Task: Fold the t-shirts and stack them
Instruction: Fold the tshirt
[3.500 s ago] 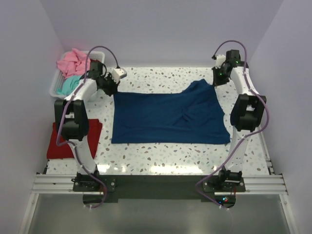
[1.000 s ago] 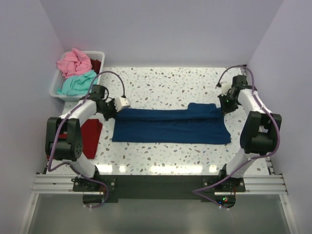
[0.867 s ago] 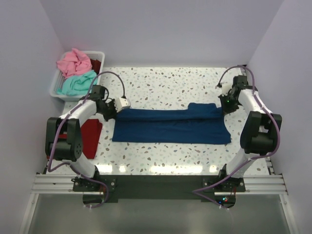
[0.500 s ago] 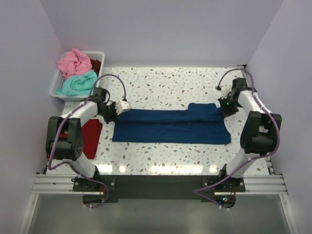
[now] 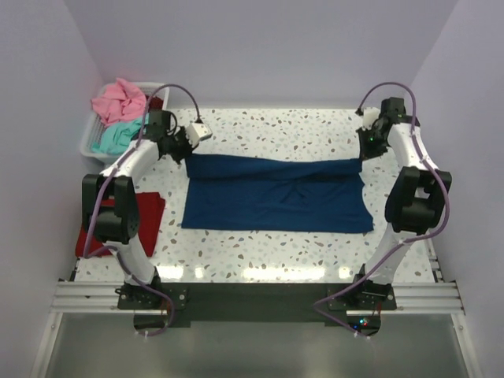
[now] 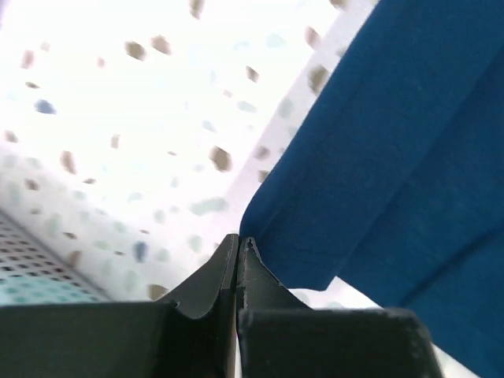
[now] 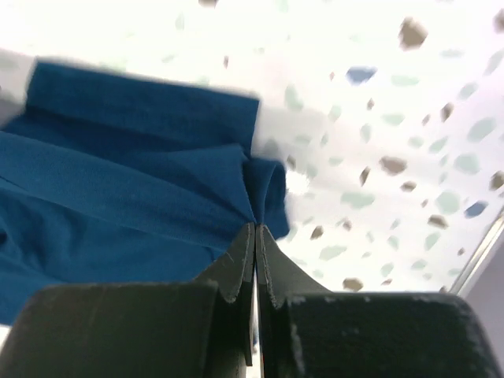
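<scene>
Dark red cloth, a t-shirt (image 5: 151, 216) lying flat and squared off at the left edge of the tabletop (image 5: 276, 130), looks already folded and seems to start the stack; behind it, at the far left corner, a white basket (image 5: 85, 142) holds the pink t-shirt (image 5: 118, 98) heaped on the teal t-shirt (image 5: 114, 138), and a dark red one, all crumpled and, by the look of it, not yet begun. Just right of the basket, the left pincer (image 6: 239, 240) is pressed fully closed on the far left corner of the navy t-shirt (image 5: 276, 193); the cloth spreads across the middle of the tabletop, its far edge doubled over in a band and held taut between the arms; no print shows. At the far right edge, the right pincer (image 7: 255, 228) is likewise clamped tight on a bunched far right corner of the navy cloth. Roughly one shirt of five appears finished; the navy one is at an early fold; three wait.
</scene>
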### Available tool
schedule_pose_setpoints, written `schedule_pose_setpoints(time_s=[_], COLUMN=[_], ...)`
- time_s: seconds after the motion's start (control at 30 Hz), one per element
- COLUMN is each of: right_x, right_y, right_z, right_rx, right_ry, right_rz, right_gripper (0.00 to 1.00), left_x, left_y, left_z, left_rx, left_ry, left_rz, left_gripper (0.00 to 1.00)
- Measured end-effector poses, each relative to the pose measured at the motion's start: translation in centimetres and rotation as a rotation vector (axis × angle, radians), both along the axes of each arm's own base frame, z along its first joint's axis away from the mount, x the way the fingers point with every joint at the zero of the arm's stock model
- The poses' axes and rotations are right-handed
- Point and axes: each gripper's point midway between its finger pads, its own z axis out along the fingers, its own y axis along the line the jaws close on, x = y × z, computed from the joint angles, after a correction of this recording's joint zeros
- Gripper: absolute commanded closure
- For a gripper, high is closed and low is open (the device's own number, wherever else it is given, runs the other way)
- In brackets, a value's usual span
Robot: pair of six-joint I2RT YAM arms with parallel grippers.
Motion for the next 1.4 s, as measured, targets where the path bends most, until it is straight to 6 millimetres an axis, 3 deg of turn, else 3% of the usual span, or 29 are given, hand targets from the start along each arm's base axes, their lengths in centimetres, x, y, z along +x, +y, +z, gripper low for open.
schedule_pose_setpoints(time_s=[0.17, 0.4, 0.53, 0.7, 0.83, 1.13, 1.4], right_x=[3.5, 3.6, 3.2, 0.8, -0.9, -2.8, -7.3], right_y=[-0.2, 0.0, 0.1, 0.4, 0.6, 0.8, 1.5], right_z=[2.1, 2.0, 1.6, 0.0, 0.1, 2.6, -1.1], right_rx=[0.013, 0.031, 0.034, 0.037, 0.032, 0.010, 0.027], right_ry=[-0.078, -0.067, -0.054, 0.012, 0.030, -0.020, 0.104], right_rz=[-0.021, -0.025, -0.024, -0.012, 0.004, 0.034, 0.038], right_gripper=[1.00, 1.00, 1.00, 1.00, 1.00, 1.00, 1.00], left_x=[4.0, 5.1, 3.6, 1.2, 0.0, -0.9, -3.1], left_y=[-0.2, 0.0, 0.1, 0.4, 1.1, 1.6, 1.9], left_z=[2.7, 3.2, 0.9, -1.6, -1.5, 0.0, -2.4], left_rx=[-0.041, -0.051, -0.038, -0.011, 0.004, 0.015, 0.059], left_ry=[-0.113, -0.163, -0.110, -0.053, -0.054, -0.093, -0.045], left_rz=[0.065, 0.093, 0.086, 0.065, 0.056, 0.025, -0.029], left_gripper=[1.00, 1.00, 1.00, 1.00, 1.00, 1.00, 1.00])
